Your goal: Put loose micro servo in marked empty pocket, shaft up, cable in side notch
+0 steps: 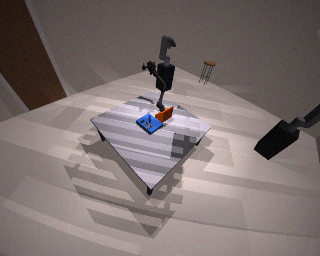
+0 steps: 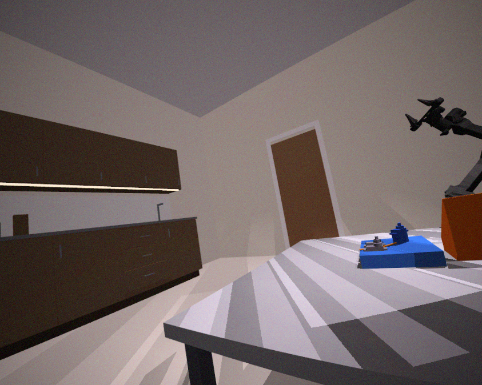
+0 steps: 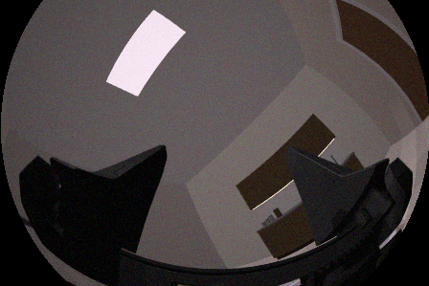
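Note:
The blue micro servo [image 1: 149,118] [image 2: 399,235] stands on the blue deck [image 1: 156,125] [image 2: 388,261] with its shaft up, leaning slightly. Its ears are well above the deck surface in the exterior view. An orange cable runs from its foot toward the grey servos [image 1: 145,124] [image 2: 375,244] fitted in the deck. A dark pocket [image 1: 142,121] shows near the deck's left corner and looks empty. My gripper [image 1: 146,64] [image 2: 412,107] [image 3: 229,154] is open and empty, high above and away from the deck, its fingers pointing upward and outward. The wrist view shows neither servo nor deck.
An upright orange panel [image 1: 165,114] [image 2: 470,225] stands beside the deck, between it and my arm's base. The deck lies on a grey table [image 1: 132,146] [image 2: 290,285]. Grey arms on black pedestals [image 1: 164,77] [image 1: 277,139] and a stool [image 1: 209,63] stand off the table.

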### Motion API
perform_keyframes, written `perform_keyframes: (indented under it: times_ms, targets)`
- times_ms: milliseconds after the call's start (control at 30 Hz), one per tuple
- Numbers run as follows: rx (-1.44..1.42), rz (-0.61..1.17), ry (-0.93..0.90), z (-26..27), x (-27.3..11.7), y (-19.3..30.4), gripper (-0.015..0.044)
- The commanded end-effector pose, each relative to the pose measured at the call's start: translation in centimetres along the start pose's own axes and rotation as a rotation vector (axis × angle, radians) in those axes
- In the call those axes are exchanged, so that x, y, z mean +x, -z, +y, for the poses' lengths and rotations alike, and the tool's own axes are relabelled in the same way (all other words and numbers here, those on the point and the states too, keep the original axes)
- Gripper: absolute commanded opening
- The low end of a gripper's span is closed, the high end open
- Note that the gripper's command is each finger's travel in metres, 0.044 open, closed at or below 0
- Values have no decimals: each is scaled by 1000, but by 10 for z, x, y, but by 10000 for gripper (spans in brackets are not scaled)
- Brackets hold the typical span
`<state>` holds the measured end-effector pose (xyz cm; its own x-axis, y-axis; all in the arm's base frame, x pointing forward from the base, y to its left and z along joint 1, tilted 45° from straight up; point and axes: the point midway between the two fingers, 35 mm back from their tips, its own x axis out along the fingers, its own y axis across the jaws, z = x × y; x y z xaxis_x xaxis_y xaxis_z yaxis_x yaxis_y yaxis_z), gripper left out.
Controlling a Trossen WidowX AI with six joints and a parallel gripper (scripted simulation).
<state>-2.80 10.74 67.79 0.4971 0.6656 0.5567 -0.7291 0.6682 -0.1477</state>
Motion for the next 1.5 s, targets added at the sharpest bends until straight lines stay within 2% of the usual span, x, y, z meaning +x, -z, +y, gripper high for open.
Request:
perform_keyframes:
  times_ms: [0, 700, 1233, 1467]
  targets:
    - [25, 22, 38, -22, 8, 11, 440]
    - [140, 173, 170, -106, 38, 86, 440]
    - [248, 393, 316, -168, 56, 186, 440]
    - [278, 537, 394, -192, 58, 245, 440]
